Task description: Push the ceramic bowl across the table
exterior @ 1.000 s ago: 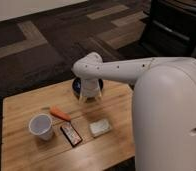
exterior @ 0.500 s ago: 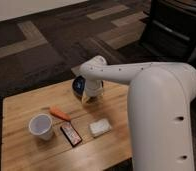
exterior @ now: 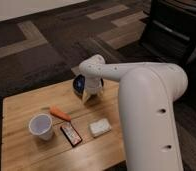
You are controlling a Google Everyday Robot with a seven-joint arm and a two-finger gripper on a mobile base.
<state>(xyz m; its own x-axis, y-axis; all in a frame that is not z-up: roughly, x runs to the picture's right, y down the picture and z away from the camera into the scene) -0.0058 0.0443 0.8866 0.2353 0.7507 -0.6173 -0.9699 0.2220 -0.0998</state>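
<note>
The ceramic bowl (exterior: 79,83) is small, dark blue and glossy, and sits near the far edge of the tan wooden table (exterior: 21,155). My gripper (exterior: 90,95) hangs from the white wrist right against the bowl's near right side and covers part of it. The big white arm stretches in from the right and hides the table's right end.
A white cup (exterior: 41,126) stands at the front left. An orange carrot (exterior: 60,114), a dark snack packet (exterior: 71,134) and a white packet (exterior: 99,127) lie in the middle. Dark carpet surrounds the table, and a black chair (exterior: 176,30) stands at the back right.
The arm has swung a little and fills less of the right side. The gripper stays at the bowl, which has not moved.
</note>
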